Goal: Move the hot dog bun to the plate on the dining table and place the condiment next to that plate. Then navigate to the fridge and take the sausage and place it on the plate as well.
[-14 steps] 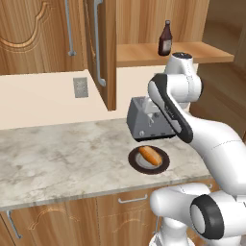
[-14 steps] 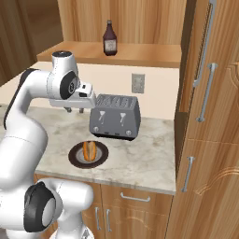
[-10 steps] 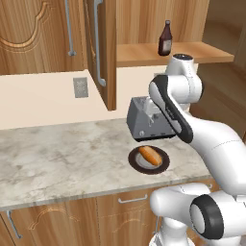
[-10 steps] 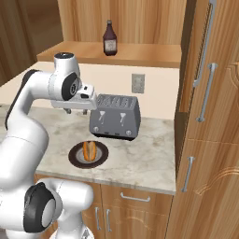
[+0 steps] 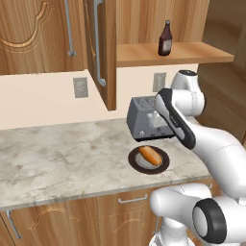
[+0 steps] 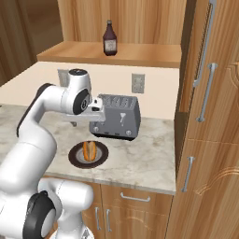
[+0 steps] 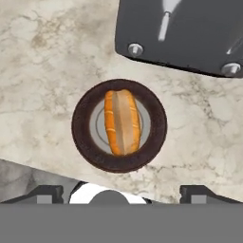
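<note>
One marble surface (image 5: pixel 62 163) runs across the left base view, grey-beige and veined, with light wood cabinet fronts under it. A round dark plate (image 5: pixel 136 164) sits near its right end, and the bun (image 5: pixel 150 154) lies on the plate's centre, angled. Just behind the plate stands a grey toaster (image 5: pixel 139 120), partly covered by the white arm. Wall behind is cream with two outlets; wood upper cabinets with long metal handles hang above. A wood shelf (image 5: pixel 144 54) to the right carries the dark bottle (image 5: pixel 165 39), upright, well apart from the plate.

Right base view: same surface (image 6: pixel 140 154), ending at a tall wood cabinet on the right. Plate (image 6: pixel 75 158) near the front edge, bun (image 6: pixel 90 149) on it, toaster (image 6: pixel 117 117) just behind and to the right. Bottle (image 6: pixel 109 38) upright on the shelf (image 6: pixel 140 53) above. The arm bends over the plate; the claw itself is partly visible in front of the toaster here.

Hand view: looking straight down. Plate (image 7: pixel 85 142) centred on the marble (image 7: pixel 42 66), bun (image 7: pixel 122 122) lying across its pale middle. Toaster (image 7: pixel 190 33) base at upper right, close to the plate's rim but not touching. Claw (image 7: pixel 121 194) spread wide, its fingertips (image 7: pixel 46 193) at the bottom edge, holding nothing, above the plate.
</note>
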Controlling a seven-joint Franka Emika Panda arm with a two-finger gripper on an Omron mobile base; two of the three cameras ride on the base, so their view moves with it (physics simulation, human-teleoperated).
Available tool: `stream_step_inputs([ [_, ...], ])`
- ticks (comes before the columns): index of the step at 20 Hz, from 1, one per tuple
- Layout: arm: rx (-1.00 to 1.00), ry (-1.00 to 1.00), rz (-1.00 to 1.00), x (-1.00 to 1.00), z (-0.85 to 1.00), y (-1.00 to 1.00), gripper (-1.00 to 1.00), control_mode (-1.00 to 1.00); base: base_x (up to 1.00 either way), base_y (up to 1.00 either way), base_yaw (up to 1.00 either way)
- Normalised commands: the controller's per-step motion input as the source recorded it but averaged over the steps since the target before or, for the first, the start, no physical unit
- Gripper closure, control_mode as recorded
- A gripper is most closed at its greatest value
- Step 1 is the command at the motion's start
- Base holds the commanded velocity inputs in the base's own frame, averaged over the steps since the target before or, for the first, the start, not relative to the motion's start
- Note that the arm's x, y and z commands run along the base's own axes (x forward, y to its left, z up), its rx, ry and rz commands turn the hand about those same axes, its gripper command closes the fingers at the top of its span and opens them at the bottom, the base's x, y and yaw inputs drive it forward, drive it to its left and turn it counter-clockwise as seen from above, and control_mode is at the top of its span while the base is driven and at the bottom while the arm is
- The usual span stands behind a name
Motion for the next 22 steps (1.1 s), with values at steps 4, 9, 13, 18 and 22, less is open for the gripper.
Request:
stream_step_inputs([
  [4, 0.00, 0.01, 0.02, 0.12, -0.64, 0.00, -1.00, -1.00, 0.00, 0.00, 0.00],
  [9, 0.00, 0.04, 0.00, 0.19, -0.63, 0.00, -1.00, -1.00, 0.00, 0.00, 0.00],
  [13, 0.00, 0.08, 0.00, 0.24, -0.57, 0.05, -1.00, -1.00, 0.00, 0.00, 0.00],
  [18, 0.00, 0.09, 0.00, 0.26, -0.53, 0.13, -1.00, -1.00, 0.00, 0.00, 0.00],
  [22, 0.00, 0.06, 0.00, 0.20, -0.48, 0.18, -1.00, -1.00, 0.00, 0.00, 0.00],
])
